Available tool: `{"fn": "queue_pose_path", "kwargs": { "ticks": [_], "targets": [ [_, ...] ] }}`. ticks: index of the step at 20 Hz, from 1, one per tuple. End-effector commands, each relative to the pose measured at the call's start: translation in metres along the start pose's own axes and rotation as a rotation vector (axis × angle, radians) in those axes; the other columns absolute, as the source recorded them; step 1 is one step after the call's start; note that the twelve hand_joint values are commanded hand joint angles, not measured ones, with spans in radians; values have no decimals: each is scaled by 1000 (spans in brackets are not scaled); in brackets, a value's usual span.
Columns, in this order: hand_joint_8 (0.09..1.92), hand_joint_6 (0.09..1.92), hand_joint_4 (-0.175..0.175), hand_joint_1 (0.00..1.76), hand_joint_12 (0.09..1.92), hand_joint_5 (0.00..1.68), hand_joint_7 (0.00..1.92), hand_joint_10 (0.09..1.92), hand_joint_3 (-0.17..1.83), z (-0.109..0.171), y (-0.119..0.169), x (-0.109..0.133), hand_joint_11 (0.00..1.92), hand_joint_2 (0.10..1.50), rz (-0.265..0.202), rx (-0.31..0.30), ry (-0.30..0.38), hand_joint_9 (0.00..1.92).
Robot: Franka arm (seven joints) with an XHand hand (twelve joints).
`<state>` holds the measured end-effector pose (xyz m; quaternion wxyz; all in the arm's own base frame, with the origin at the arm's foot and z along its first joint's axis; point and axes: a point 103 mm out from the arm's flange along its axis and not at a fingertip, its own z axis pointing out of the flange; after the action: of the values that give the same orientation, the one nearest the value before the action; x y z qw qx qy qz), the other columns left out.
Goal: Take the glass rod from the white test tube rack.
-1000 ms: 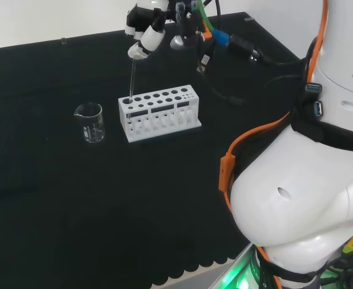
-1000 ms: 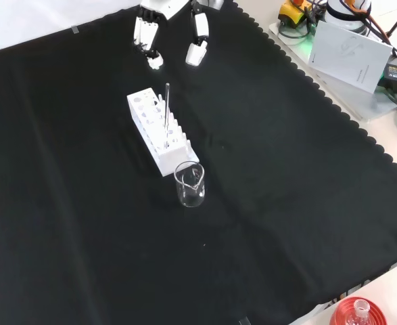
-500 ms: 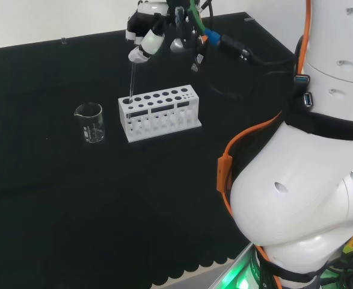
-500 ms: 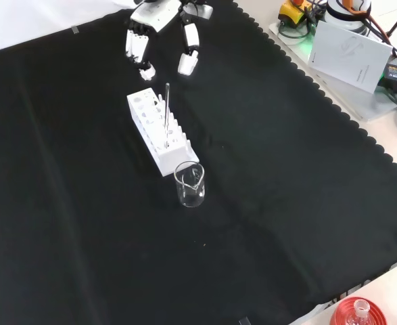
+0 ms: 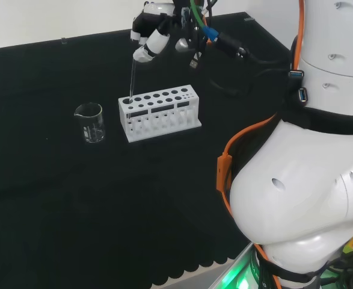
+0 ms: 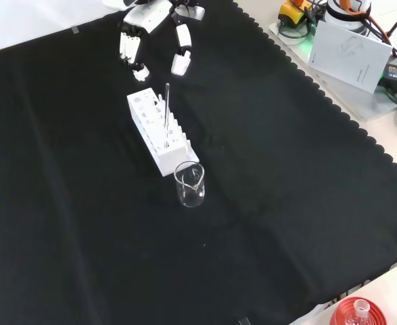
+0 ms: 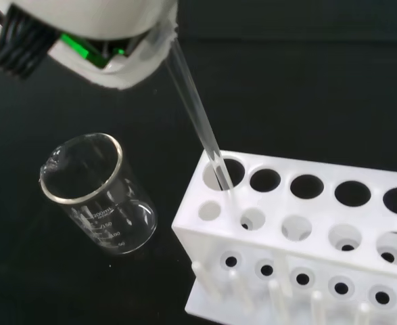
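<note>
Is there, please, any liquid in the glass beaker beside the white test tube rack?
No, the glass beaker looks empty in the wrist view, standing upright beside the white test tube rack.

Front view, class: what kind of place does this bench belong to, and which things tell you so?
Most likely a robotics lab set up for chemistry handling. A white test tube rack holds a glass rod, a clear beaker stands beside it, and a robot hand hangs over the black cloth.
</note>
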<state>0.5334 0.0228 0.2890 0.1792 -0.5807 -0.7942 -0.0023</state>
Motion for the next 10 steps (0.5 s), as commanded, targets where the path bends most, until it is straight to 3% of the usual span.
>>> {"fn": "queue_pose_path", "kwargs": {
  "ticks": [1,10],
  "targets": [
    [857,954,-175,960,1255,467,799,784,638,14,-1,2,767,515,14,28,15,867],
    [852,952,-175,959,1253,474,806,780,636,42,-1,20,769,518,35,79,49,871]
  ]
}}
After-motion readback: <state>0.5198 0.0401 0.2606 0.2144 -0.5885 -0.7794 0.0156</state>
